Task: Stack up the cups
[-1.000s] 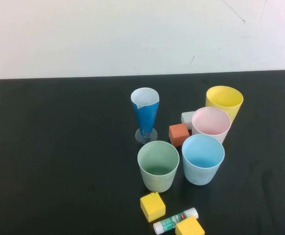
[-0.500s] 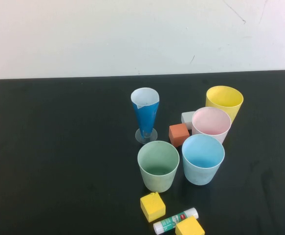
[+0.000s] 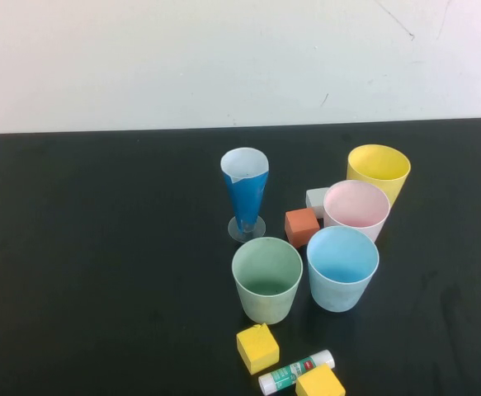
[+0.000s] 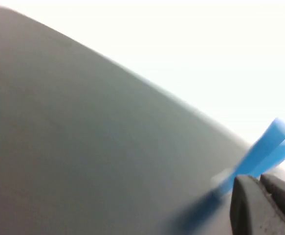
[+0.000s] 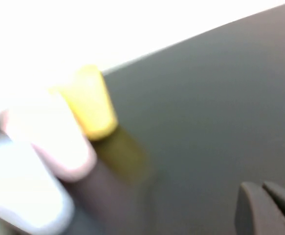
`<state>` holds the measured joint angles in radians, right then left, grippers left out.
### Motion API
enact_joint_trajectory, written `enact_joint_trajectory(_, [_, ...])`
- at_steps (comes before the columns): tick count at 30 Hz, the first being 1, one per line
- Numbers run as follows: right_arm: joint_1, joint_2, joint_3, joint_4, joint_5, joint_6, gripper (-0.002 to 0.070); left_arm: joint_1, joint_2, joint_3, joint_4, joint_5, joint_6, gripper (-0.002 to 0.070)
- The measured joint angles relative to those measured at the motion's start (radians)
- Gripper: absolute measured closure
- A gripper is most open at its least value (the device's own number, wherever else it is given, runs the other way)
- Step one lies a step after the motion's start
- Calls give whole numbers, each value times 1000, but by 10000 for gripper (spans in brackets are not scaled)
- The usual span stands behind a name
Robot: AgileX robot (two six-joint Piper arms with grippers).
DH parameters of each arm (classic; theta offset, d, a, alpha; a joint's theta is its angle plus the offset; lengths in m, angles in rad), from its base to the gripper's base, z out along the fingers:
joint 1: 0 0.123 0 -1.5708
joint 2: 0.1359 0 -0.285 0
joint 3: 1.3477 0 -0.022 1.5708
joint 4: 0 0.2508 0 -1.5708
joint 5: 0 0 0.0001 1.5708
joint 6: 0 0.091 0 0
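high: four separate plastic tumblers stand right of table centre, pale green tumbler (image 3: 266,279) beside light blue tumbler (image 3: 342,267), pink tumbler (image 3: 356,209), yellow tumbler (image 3: 378,172) behind; judged: grip one rim, lower straight into neighbour | left wrist: left gripper (image 4: 264,205) above table, holds nothing, opening unclear | right wrist: right gripper (image 5: 267,208) near yellow tumbler, empty, opening unclear

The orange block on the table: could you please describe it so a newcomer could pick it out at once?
On the black table, find the cluster of four wide cups right of centre. The orange block sits in the middle of the group, between the tall blue cone cup and the pink cup. It is the only orange cube; the grey block behind it is paler.
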<state>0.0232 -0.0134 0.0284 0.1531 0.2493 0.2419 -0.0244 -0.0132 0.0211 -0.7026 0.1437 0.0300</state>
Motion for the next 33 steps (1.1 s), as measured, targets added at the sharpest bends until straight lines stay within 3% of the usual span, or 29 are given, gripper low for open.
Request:
enact_joint_trajectory(3, [0, 0, 0, 155, -23, 73, 679, 0, 0, 0, -259, -52, -24, 677])
enact_joint_trajectory(5, [0, 0, 0, 197, -27, 90, 679, 0, 0, 0, -353, -72, -30, 677])
enact_joint_trajectory(19, [0, 0, 0, 224, -32, 68, 679, 0, 0, 0, -465, -57, 20, 677])
enact_joint_trajectory(22, [0, 0, 0, 224, 3, -14, 679, 0, 0, -42, -418, 80, 137, 677])
enact_joint_trajectory(25, [0, 0, 0, 231, 23, -57, 679, 0, 49, -154, -271, 246, 195, 677])
enact_joint_trajectory(30, [0, 0, 0, 238, 31, -91, 679, 0, 282, -343, -33, 432, 202, 677])
enact_joint_trajectory(33, [0, 0, 0, 254, 37, -106, 679, 0, 435, -470, 28, 539, 275, 677])
